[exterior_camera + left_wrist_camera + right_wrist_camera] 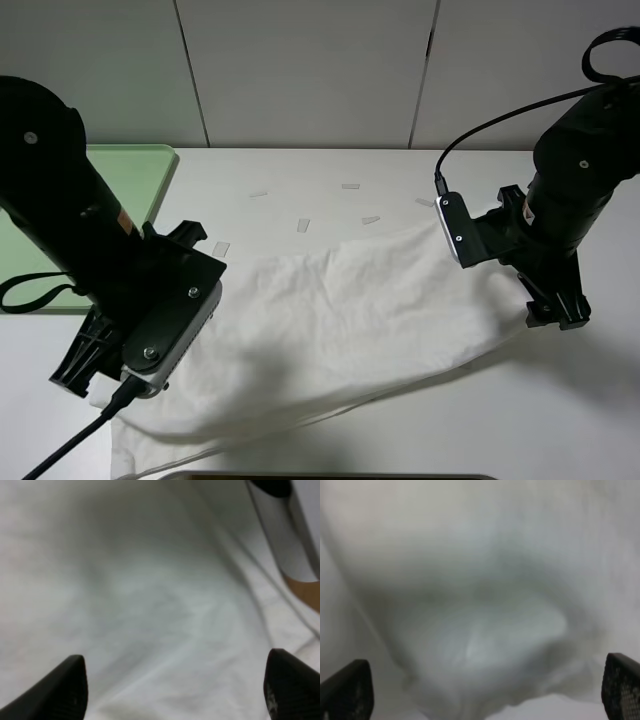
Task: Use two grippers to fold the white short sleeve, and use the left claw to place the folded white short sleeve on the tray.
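Cloth of white short sleeve (350,310) beneath left hand (175,680) and right hand (485,685), left part open, right spread wide, both empty.

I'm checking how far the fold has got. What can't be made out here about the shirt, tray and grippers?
- White short sleeve: high view, left end under the left arm, bottom edge cut by the frame; label and print unseen.
- Tray: high view, mostly behind the left arm.
- Left gripper, right gripper: wrist views show only the tips of the fingers, cut off by the frame; cloth blurred.
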Robot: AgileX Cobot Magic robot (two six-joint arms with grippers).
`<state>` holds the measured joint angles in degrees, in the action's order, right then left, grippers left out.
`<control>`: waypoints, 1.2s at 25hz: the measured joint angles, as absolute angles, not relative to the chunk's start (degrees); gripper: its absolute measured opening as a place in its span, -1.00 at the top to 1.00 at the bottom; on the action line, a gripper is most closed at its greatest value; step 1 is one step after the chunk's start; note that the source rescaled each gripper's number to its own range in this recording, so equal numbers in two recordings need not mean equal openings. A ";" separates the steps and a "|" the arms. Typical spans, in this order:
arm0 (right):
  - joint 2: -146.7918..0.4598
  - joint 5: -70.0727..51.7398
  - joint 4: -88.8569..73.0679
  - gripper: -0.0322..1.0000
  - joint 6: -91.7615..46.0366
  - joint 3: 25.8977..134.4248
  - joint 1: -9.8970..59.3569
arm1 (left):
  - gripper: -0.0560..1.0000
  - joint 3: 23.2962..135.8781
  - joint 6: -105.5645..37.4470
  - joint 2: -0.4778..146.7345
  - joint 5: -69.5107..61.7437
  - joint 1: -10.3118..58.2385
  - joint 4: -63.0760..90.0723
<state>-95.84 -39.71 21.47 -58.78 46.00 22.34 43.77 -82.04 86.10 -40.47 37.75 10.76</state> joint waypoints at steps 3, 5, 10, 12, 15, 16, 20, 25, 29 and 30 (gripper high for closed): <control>-95.67 -39.72 25.07 -1.00 -55.97 46.00 22.34 | -0.48 43.77 -80.15 86.03 -37.86 37.75 8.71; -94.97 -39.35 28.63 -1.00 -52.67 46.00 22.34 | -0.48 43.77 -77.24 85.56 -34.48 37.75 6.60; -91.61 -36.57 34.02 -1.00 -44.40 46.45 22.34 | -0.48 43.77 -68.97 81.71 -24.95 37.75 0.43; -89.23 -35.80 34.24 -1.00 -42.21 46.45 22.34 | -0.48 43.77 -64.84 79.02 -20.85 37.75 -2.51; -86.52 -35.59 35.73 -1.00 -40.80 46.45 22.34 | -0.48 43.75 -61.67 74.72 -16.67 37.75 -4.75; -85.33 -35.35 36.36 -1.00 -40.09 46.45 22.34 | -0.48 43.75 -61.48 73.82 -16.19 37.75 -4.96; -78.90 -32.96 36.80 -1.00 -35.36 46.45 22.34 | -0.48 43.67 -61.07 67.98 -14.18 37.75 -5.33; -70.28 -30.20 36.93 -1.00 -29.23 46.45 22.34 | -0.63 43.67 -60.69 59.68 -14.07 37.75 -5.34; -64.23 -29.70 36.88 -1.00 -26.24 46.45 22.34 | -0.90 43.63 -59.78 54.77 -14.07 37.75 -5.34; -62.10 -29.46 36.65 -1.00 -25.38 46.45 22.34 | -0.93 43.63 -59.06 53.54 -14.07 37.75 -5.34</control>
<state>-62.10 -29.46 36.65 -25.38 46.45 22.34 43.63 -59.06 53.54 -14.07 37.75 -5.34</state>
